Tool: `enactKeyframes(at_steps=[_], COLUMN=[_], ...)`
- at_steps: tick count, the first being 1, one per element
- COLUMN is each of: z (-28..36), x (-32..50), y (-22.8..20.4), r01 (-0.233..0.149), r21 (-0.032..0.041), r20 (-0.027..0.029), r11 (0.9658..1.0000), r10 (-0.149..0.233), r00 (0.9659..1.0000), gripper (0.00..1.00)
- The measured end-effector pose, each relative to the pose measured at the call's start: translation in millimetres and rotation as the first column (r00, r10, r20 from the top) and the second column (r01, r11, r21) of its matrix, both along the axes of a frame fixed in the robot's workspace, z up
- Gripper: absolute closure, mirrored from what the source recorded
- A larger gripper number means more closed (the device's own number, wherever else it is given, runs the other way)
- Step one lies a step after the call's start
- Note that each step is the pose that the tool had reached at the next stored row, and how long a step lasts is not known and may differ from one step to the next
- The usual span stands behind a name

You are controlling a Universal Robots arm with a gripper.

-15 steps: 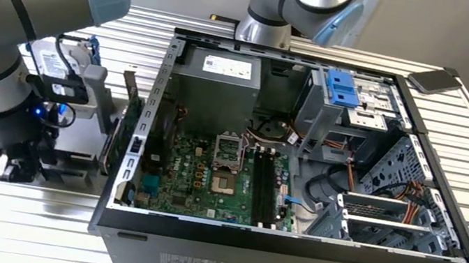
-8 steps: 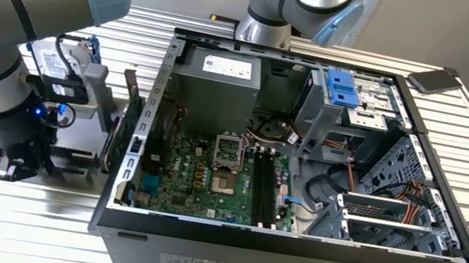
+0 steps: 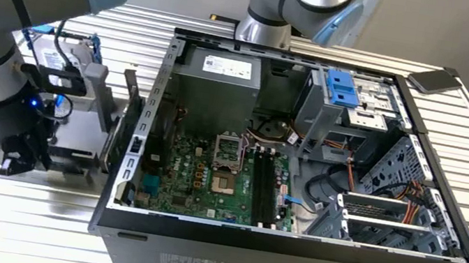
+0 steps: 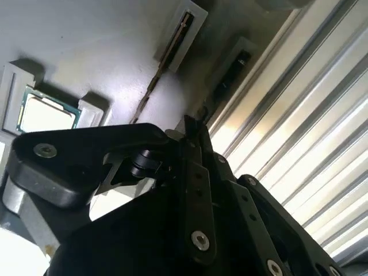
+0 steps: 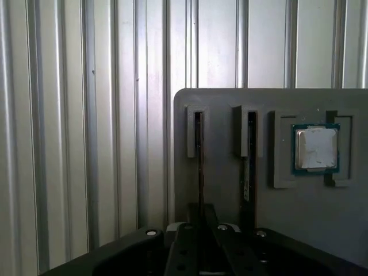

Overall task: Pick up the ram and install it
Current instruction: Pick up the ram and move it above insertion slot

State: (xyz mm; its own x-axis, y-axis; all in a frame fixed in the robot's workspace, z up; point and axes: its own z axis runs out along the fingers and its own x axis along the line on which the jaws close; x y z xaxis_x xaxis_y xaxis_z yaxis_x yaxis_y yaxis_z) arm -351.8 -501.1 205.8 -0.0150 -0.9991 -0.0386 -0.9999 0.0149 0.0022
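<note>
The tool (image 5: 201, 215) is clenched on the top edge of the ram (image 5: 198, 161). The ram is a long, thin dark circuit-board stick standing on edge in the slot nearest the border of a flat grey plastic holder tray (image 5: 224, 190). The upright slot seems meant for this: it leaves the long upper edge free, so the stick can be pinched from above, already turned the way a socket would take it. By my judgement the ram is not yet lifted, since it lines up with its slot in both wrist views.

Just beside it a second dark stick (image 5: 248, 172) stands in a parallel slot, with a square silver-topped processor chip (image 5: 315, 148) in a framed recess beyond.

The tray rests on a ribbed metal table (image 3: 13, 223), towards the edge at the exterior view's left. Just beside it is an open black tower computer case (image 3: 289, 260). Its green motherboard (image 3: 193, 181) lies face up with its long black memory slots (image 3: 265, 186) exposed. A plain pale wall stands behind the table's far edge
</note>
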Motion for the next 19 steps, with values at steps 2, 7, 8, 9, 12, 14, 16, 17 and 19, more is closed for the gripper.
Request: enactKeyframes(at_steps=[2,7,8,9,12,14,16,17,19], z=[9.1,32.1,36.5,41.0,54.9,63.9,72.8,77.5,86.7], x=[0.0,-0.1,-0.1,0.0,0.0,0.0,0.0,0.0,0.0], y=[0.0,0.0,0.0,0.0,0.0,0.0,0.0,0.0,0.0], r01=[0.0,0.0,0.0,0.0,0.0,0.0,0.0,0.0,0.0], r21=[-0.0001,-0.0002,-0.0002,-0.0001,-0.0002,-0.0001,-0.0002,-0.0001,-0.0007], r20=[0.0,-0.0001,0.0,0.0,0.0,0.0,-0.0001,0.0001,0.0], r11=[1.0,1.0,1.0,1.0,1.0,1.0,1.0,1.0,1.0], r10=[0.0,0.0,0.0,0.0,0.0,0.0,0.0,0.0,0.0], r00=[1.0,1.0,1.0,1.0,1.0,1.0,1.0,1.0,1.0], gripper=[1.0,1.0,1.0,1.0,1.0,1.0,1.0,1.0,1.0])
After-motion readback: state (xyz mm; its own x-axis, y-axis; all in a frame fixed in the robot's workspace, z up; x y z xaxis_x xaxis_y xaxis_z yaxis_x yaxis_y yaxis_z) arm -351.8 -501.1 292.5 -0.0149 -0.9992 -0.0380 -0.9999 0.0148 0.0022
